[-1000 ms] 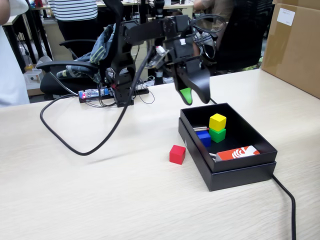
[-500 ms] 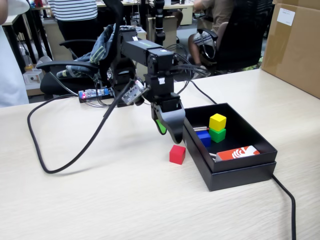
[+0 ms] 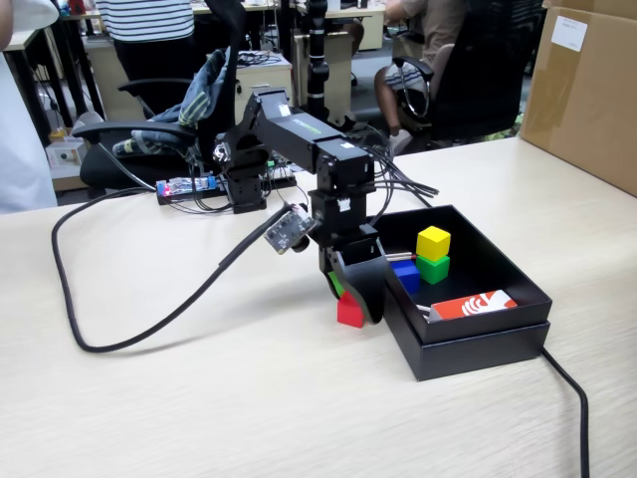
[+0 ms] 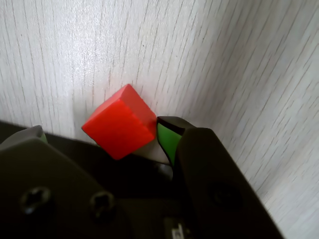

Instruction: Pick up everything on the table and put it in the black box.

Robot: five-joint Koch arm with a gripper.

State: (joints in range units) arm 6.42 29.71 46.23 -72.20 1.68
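The room is bright and the light is soft. The table (image 3: 199,398) shines pale in the wrist view, past the jaws. The arm throws a faint shadow. The jaws look dark and blurry up close.

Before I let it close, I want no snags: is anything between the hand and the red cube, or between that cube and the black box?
Nothing visible. The hand already straddles the small red cube on the beige wood-grain table. The shallow black cardboard box sits right beside it; only its own low wall must be cleared.
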